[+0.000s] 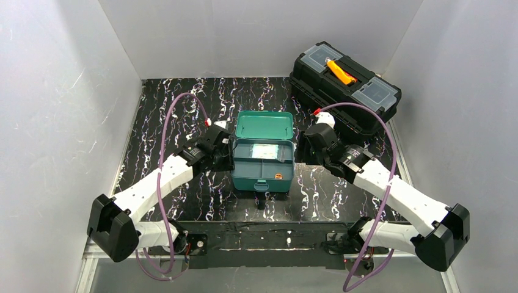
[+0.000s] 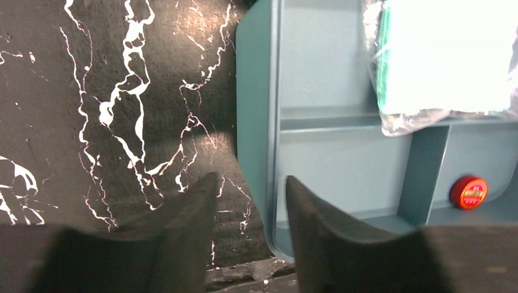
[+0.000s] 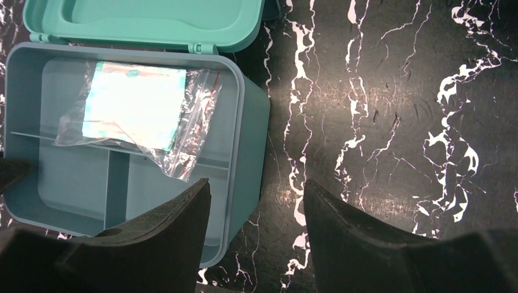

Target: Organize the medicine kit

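The teal medicine kit [image 1: 245, 173] stands open in the middle of the mat, its lid [image 1: 264, 125] folded back. A clear plastic bag with a white and green packet [image 1: 269, 151] lies across its inner tray, and a small red-capped item [image 1: 278, 176] sits in the near right compartment. My left gripper [image 1: 229, 154] is open and straddles the kit's left wall [image 2: 258, 122], one finger inside and one outside. My right gripper [image 1: 297, 151] is open and hovers just outside the right wall [image 3: 247, 152]. The bag also shows in the left wrist view [image 2: 446, 61] and the right wrist view [image 3: 140, 107]. The red cap [image 2: 469, 191] shows only in the left wrist view.
A black toolbox with an orange handle [image 1: 345, 85] stands at the back right, close behind my right arm. White walls enclose the black marbled mat [image 1: 165, 122] on three sides. Purple cables loop above both arms.
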`<state>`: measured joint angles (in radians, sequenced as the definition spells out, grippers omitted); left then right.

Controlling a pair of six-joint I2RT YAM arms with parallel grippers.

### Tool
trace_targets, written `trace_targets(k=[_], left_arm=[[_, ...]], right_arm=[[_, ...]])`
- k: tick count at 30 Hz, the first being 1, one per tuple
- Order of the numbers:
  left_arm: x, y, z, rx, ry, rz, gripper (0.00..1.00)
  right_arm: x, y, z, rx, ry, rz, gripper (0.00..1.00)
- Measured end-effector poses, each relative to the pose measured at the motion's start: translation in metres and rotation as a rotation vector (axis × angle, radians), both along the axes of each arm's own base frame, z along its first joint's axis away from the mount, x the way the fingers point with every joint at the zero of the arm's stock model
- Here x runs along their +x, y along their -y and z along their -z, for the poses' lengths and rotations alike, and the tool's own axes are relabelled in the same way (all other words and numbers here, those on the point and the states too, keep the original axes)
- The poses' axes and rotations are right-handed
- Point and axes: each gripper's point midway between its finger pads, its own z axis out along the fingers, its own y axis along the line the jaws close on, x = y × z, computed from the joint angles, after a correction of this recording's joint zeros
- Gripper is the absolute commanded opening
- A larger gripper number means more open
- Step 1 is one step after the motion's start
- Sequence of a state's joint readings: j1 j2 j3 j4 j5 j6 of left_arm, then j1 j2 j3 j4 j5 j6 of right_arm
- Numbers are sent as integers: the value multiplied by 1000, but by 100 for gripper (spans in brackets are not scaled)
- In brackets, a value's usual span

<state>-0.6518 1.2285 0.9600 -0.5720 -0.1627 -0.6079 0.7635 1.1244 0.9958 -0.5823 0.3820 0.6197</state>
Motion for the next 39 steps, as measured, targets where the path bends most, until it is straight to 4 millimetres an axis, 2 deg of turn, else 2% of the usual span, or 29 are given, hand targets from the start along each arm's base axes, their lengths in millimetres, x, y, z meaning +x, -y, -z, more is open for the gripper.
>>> trace_targets(k=[6, 11, 20, 22, 23, 28, 33, 39], left_arm=[[6, 1, 0, -16, 9, 10, 12], [7, -1, 0, -15, 26, 27, 3], [-9, -23, -1, 32, 24, 24, 0], [-16, -30, 0, 40, 19, 17, 0], [-27, -39, -1, 51, 10, 12, 0], [-37, -45, -2, 61, -5, 14, 0], [-43, -49, -2, 68, -22, 19, 0], [-48, -51, -3, 66, -27, 24, 0]], right_arm=[[0, 2, 5, 12, -5, 2, 65], [4, 0, 7, 38, -20, 1, 66], [15, -12, 6, 134, -37, 11, 73], [19, -15, 7, 167, -41, 16, 74], [23, -22, 15, 212, -57, 10, 75], [31, -36, 19, 268, -72, -24, 82], [44, -55, 33, 318, -110, -79, 88], [61, -65, 46, 359, -124, -100, 92]])
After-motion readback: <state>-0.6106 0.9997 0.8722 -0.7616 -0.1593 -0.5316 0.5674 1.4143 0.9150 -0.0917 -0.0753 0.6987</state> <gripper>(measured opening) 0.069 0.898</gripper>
